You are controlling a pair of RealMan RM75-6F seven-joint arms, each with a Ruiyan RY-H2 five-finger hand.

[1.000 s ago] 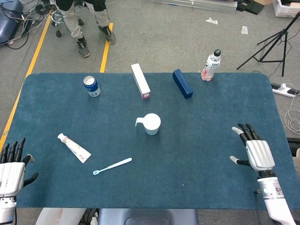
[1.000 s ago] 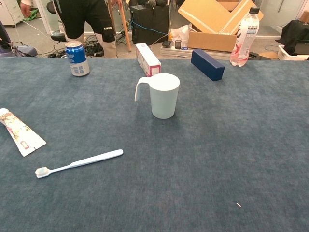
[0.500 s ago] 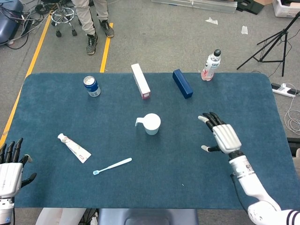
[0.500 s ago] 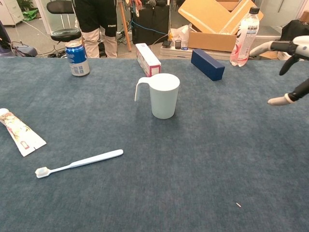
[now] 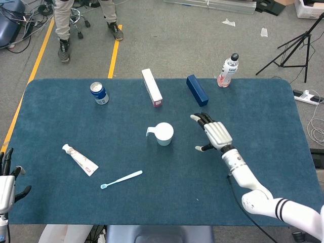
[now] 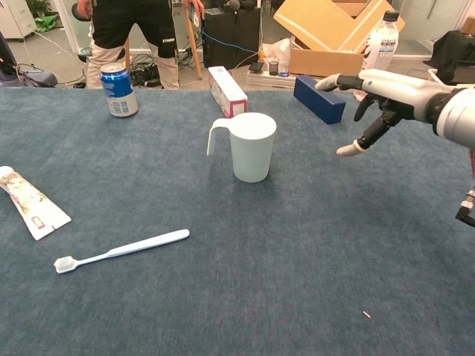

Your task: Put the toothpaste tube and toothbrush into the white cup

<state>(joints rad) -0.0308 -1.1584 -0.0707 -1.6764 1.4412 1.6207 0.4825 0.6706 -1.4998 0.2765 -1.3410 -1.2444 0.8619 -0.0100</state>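
Change: I've swung my right hand (image 5: 215, 135) in near the cup (image 5: 163, 133), fingers spread, empty
Left hand (image 5: 5, 182): parked wide
Meaning: nothing grasped yet

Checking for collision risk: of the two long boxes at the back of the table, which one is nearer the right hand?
The dark blue box, just beyond the right hand. The white box with the pink end lies further left, behind the white cup.

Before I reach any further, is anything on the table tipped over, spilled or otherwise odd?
Nothing stands out. The white plastic cup stands upright and looks empty; the white toothpaste tube and pale blue toothbrush lie flat on the blue cloth, apart. The blue can and clear bottle are upright.
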